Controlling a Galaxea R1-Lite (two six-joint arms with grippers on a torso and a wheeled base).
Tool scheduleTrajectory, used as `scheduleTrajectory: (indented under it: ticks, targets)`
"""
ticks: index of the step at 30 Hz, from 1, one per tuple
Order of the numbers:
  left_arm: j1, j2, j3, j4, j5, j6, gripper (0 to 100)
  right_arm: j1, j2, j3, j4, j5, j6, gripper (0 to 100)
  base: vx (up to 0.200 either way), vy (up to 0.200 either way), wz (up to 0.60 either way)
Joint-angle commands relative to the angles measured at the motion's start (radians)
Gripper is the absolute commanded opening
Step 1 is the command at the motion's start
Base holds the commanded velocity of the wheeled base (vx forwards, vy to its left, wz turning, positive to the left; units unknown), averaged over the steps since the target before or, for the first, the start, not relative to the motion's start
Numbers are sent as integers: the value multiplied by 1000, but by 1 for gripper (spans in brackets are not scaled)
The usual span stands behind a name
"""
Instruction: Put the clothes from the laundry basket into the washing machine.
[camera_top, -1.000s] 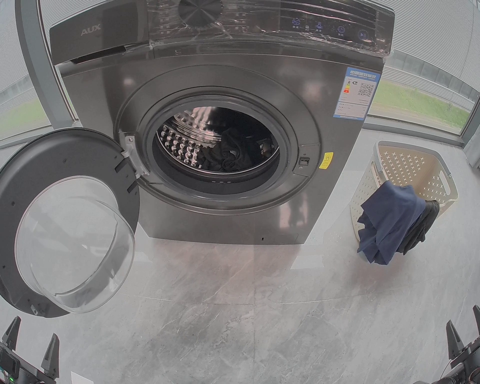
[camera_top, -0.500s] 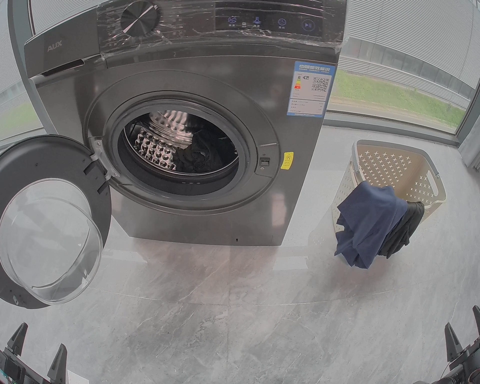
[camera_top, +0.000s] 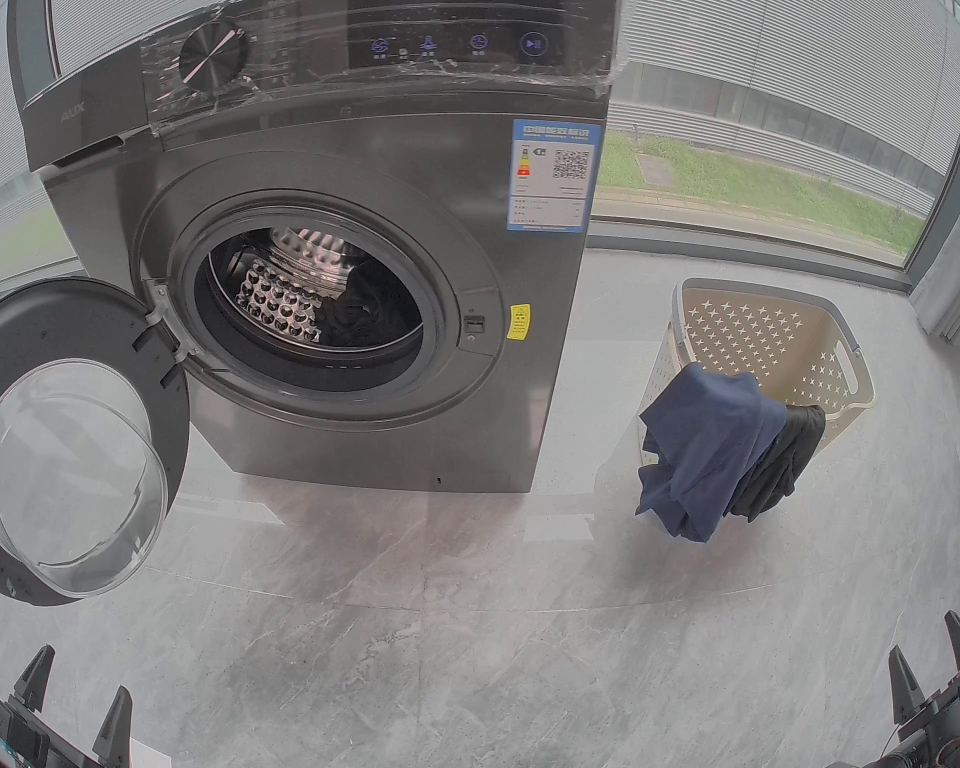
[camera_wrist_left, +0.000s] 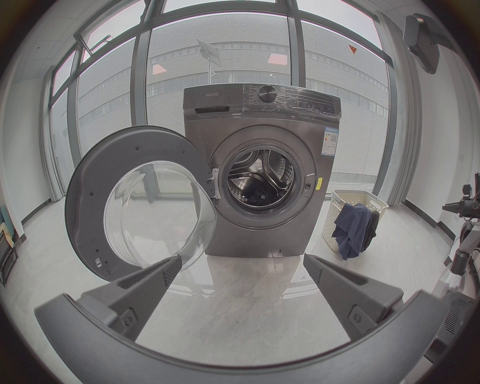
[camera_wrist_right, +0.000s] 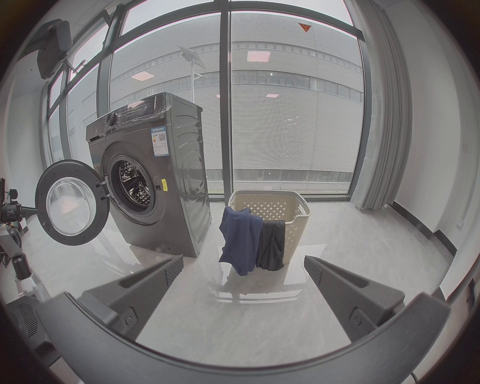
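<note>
1. clothes (camera_top: 735, 440) left to move: a blue piece (camera_top: 700, 450) and a black piece (camera_top: 785, 460) hang side by side, touching, over the near rim of the basket (camera_top: 770, 295).
2. the basket stands on the floor (camera_top: 480, 640) toward its far edge by the window, near the right side of the washer (camera_top: 400, 150).
3. the door (camera_top: 85, 320) is swung wide to the left, and dark laundry lies in the drum (camera_top: 365, 310), so the way in is free.
4. our left gripper (camera_top: 80, 680) and right gripper (camera_top: 925, 640) sit low at the floor's near edge, both spread wide and holding nothing, well apart from the basket.
5. we judge the step in hand to be the approach for the next pick, and the right gripper is the nearer one.
6. we should pinch the blue piece where it folds over the rim, since the cloth is thickest there.
7. we should lift straight up until the hem clears the rim. the basket looks light and could tip or slide.
8. the black piece may drag along, so we watch for that.
</note>
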Motion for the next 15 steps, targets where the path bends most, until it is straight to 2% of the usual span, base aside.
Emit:
scheduleTrajectory:
  ticks: [1, 7, 13, 15]
  targets:
    - [-1, -8, 16, 0, -1, -1, 100, 0, -6, 18, 1, 0, 0, 100, 0, -200, 0]
    - [-1, -8, 16, 0, 1, -5, 100, -1, -6, 18, 1, 0, 3, 100, 0, 0, -600]
    - [-1, -8, 16, 0, 2, -14, 100, 0, -6, 18, 1, 0, 2, 100, 0, 0, 0]
    - [-1, -8, 16, 0, 1, -14, 100, 0, -7, 18, 1, 0, 2, 100, 0, -200, 0]
